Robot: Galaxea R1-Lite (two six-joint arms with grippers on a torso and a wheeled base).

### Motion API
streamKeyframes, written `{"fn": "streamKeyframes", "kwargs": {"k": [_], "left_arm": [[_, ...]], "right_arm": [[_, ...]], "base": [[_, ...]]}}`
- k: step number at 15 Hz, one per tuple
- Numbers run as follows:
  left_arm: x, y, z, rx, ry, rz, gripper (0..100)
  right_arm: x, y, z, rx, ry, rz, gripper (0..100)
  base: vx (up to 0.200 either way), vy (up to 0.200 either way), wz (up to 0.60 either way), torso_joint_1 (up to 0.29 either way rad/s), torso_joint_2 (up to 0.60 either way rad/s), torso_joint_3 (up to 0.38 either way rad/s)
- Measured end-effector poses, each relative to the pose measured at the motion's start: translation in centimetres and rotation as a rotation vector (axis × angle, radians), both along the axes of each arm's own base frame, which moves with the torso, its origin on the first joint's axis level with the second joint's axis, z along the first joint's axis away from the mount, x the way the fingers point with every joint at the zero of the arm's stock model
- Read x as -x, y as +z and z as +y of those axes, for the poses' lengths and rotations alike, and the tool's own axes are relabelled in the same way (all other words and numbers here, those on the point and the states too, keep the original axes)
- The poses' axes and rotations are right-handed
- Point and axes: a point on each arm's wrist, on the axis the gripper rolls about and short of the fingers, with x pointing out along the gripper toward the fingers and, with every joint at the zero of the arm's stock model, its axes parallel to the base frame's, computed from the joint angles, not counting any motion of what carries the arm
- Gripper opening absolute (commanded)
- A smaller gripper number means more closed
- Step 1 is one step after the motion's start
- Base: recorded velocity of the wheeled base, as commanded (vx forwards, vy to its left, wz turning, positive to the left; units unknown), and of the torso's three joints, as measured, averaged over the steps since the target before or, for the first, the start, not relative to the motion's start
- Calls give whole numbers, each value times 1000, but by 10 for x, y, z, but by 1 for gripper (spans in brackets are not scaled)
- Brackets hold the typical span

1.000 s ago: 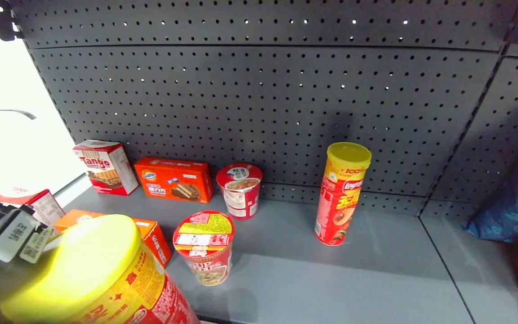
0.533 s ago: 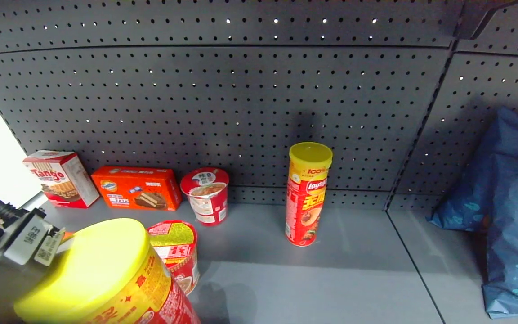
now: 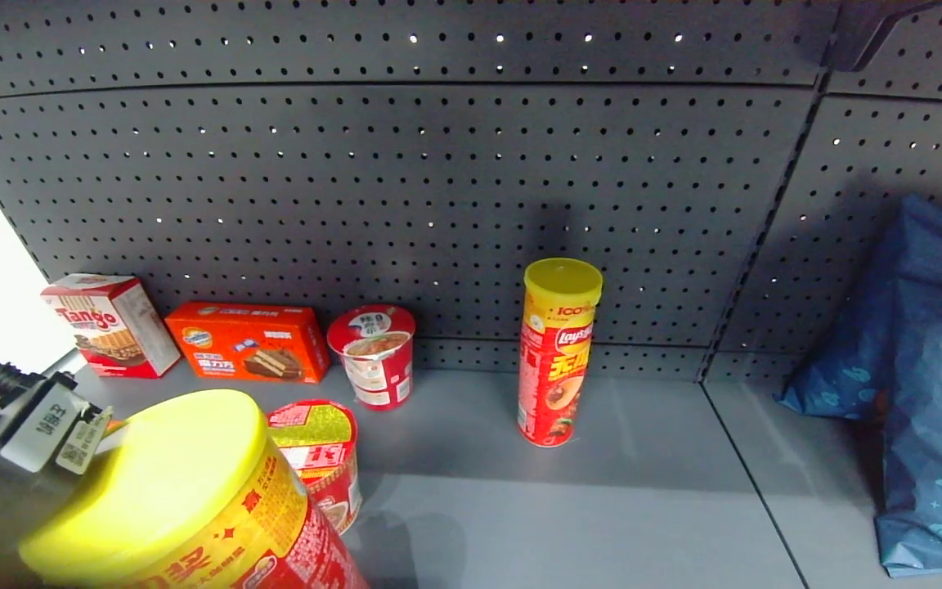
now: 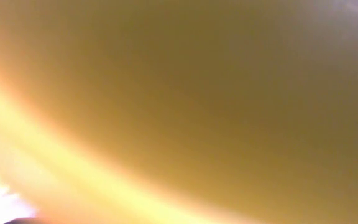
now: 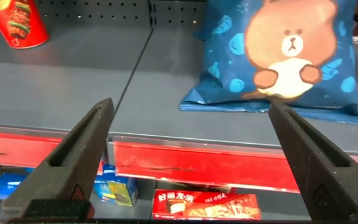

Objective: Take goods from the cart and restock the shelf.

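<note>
Back row of the shelf (image 3: 602, 491), up against the pegboard (image 3: 438, 204), left to right: wafer box (image 3: 111, 323), biscuit box (image 3: 248, 342), cup (image 3: 373, 356), then a gap, then the can (image 3: 557, 352) standing upright. A second cup (image 3: 320, 450) sits in front of the first, slightly left. The bag (image 3: 921, 384) is on the next shelf section to the right, well apart from the can. The near can (image 3: 185, 499) is front left, overlapping the second cup; it's maybe lifted off the shelf, can't really tell. Packs (image 5: 204, 205) lie on the level below.

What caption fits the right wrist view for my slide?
Open right gripper before the shelf, blue bear-print bag lying ahead.
</note>
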Motion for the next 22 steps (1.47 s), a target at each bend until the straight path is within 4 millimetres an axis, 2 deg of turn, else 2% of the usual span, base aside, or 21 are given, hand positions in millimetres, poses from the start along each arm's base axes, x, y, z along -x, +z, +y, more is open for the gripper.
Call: {"fn": "streamKeyframes", "kwargs": {"k": [1,3,6,8,11,14,19,22], "left_arm": [[0,0,0,-1,3,-1,0],[-2,5,-1,6,1,-13,0],[-10,13,-9,24,-12,-40,0],[-12,15,-14,32,-33,-48,0],[-15,12,-20,17,-49,-31,0],[-17,9,-24,4,-58,-17,0],[-20,1,-26,-30,-69,-19,0],[-20,-1,-25,-36,-64,-10,0]], "right_arm": [[0,1,0,5,-2,1,100],[4,23,0,7,19,-39,100],[1,71,0,54,136,-27,100],[-13,96,2,103,260,13,100],[-45,120,10,149,425,84,100],[-86,138,28,163,556,75,100],[-152,148,69,169,666,124,100],[-182,146,86,157,744,125,100]], "base": [[0,0,0,0,0,0],[0,0,0,0,0,0],[0,0,0,0,0,0],[0,0,0,0,0,0],[0,0,0,0,0,0],[0,0,0,0,0,0],[0,0,0,0,0,0],[0,0,0,0,0,0]]}}
